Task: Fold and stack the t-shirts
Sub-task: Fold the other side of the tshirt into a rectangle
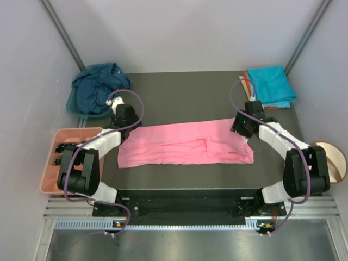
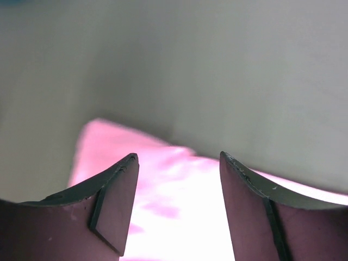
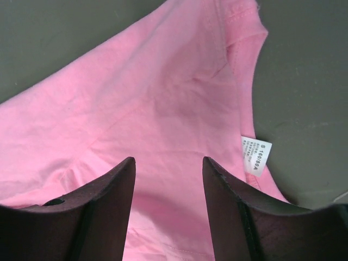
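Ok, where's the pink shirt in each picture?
Top external: the pink t-shirt lies as a long strip across the middle of the table.
Left wrist: the shirt is a blurry bright corner at the bottom middle.
Right wrist: the shirt covers most of the picture, with its white label at the right.
Shared landmark: the dark table beside it, only a grey blur in the left wrist view.

the top view looks steeply down from above and behind the arm bases (image 1: 109, 206), holding the whole table (image 1: 185, 92). the left wrist view peers out between the left fingers (image 2: 114, 209), the right wrist view between the right fingers (image 3: 103, 215), both close over the pink t-shirt (image 1: 185, 144), which all three share: one its blurred left corner, the other its labelled right end.
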`<state>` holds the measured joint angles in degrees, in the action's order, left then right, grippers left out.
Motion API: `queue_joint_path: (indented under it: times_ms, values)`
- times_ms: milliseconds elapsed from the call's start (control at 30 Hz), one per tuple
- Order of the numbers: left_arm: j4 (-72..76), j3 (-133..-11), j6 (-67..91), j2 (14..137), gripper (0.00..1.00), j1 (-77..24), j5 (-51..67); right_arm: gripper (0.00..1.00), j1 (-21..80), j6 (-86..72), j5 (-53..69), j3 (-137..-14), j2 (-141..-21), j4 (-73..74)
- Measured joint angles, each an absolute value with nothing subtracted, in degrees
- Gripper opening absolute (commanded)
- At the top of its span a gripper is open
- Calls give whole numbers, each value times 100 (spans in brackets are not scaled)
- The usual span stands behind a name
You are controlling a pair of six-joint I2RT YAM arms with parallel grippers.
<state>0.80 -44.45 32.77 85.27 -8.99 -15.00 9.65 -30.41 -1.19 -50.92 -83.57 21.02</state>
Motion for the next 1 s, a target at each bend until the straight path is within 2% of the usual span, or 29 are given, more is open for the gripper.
queue_joint_path:
  times_ms: [267, 433, 733, 1000]
  values:
    - [517, -5468, 2504, 9100, 77, -1815, -790, 53, 963, -3201, -534, -4838, -7380, 2320]
    - [657, -6724, 1905, 10298, 99, -2128, 298, 53, 965, -3218, -615, -4829, -6801, 2475]
    - [126, -9500, 1146, 12881, 99, -2370, 2285, 53, 965, -3267, -526, -4460, -6222, 2757]
    - [-381, -10079, 565, 13316, 99, -2558, 3166, 53, 965, -3284, -484, -4346, -6014, 2963]
